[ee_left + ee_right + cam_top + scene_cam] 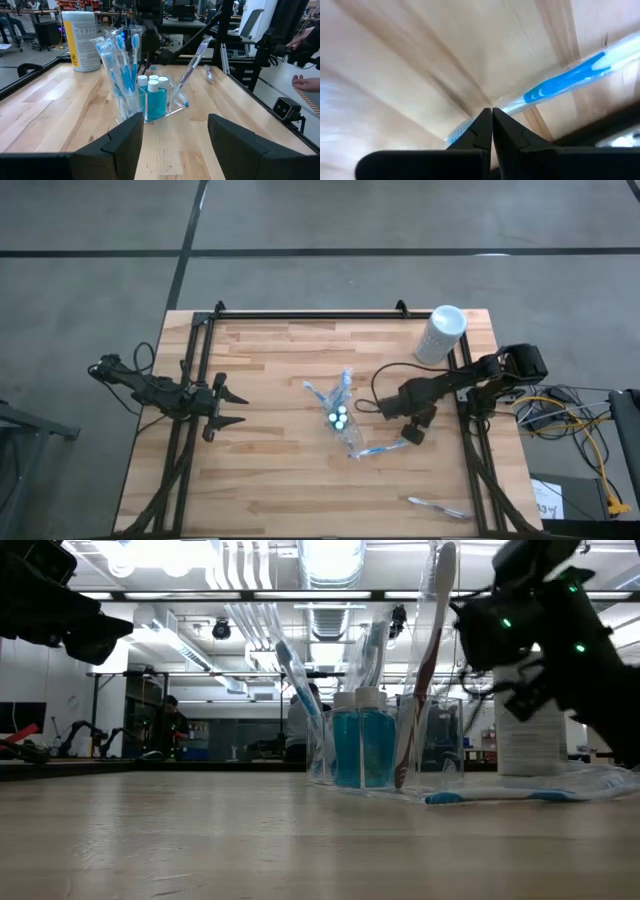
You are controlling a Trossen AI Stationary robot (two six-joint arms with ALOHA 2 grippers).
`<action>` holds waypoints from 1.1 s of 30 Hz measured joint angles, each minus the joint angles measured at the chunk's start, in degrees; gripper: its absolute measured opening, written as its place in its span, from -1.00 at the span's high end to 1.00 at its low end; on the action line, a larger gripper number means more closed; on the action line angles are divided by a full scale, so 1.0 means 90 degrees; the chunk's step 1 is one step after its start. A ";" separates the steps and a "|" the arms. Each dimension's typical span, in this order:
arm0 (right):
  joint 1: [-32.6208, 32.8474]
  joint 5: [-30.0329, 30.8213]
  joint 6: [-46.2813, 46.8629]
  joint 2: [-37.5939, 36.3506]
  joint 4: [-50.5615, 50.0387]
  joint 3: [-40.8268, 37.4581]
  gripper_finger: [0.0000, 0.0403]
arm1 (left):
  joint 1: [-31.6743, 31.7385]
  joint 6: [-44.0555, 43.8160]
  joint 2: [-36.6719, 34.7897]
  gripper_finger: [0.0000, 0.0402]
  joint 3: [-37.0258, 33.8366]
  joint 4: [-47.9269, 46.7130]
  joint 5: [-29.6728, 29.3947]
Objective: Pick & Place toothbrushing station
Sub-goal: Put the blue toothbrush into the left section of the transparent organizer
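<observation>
While the left gripper (228, 409) waited open at the table's left side, the right gripper (492, 116) had its fingers pinched together near a wrapped blue-and-white toothbrush (570, 80) lying flat just right of the clear pouch (341, 412), which held upright toothbrushes and blue white-capped tubes (154, 94). Once the toothbrush was gripped, a good lift would probably rise straight and slowly, checking the thin wrapper had not slipped.

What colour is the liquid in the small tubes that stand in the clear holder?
Blue, with white caps. The tubes show best in the left wrist view.
</observation>
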 joint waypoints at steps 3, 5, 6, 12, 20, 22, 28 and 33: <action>0.0000 0.0020 -0.0085 -0.0009 0.0131 0.0409 0.96 | 0.0000 0.0000 0.0000 -0.13 0.0000 0.0000 0.0000; 0.0000 0.0028 -0.0107 -0.0013 0.0348 0.0664 0.96 | 0.0000 0.0000 0.0000 -0.13 0.0000 0.0000 0.0000; 0.0000 0.0031 -0.0115 -0.0015 0.0496 0.0790 0.96 | 0.0002 -0.0001 0.0000 -0.13 0.0000 0.0000 0.0000; -0.0005 0.0031 -0.0158 -0.0024 0.1753 0.1382 0.96 | 0.0001 -0.0001 0.0000 -0.13 0.0000 0.0000 0.0001; -0.0005 0.0026 -0.0100 -0.0019 0.1978 0.1667 0.96 | 0.0000 -0.0002 -0.0002 -0.13 0.0000 0.0000 0.0000; -0.0005 0.0022 -0.0099 -0.0019 0.1986 0.1631 0.96 | 0.0001 -0.0002 0.0000 -0.13 0.0000 0.0000 0.0001; -0.0002 0.0016 -0.0078 -0.0012 0.2016 0.1495 0.96 | 0.0002 -0.0001 0.0000 -0.13 0.0000 0.0000 0.0002; -0.0002 0.0009 0.0062 -0.0012 0.2041 0.1505 0.96 | 0.0000 -0.0001 0.0000 -0.13 0.0000 0.0000 0.0001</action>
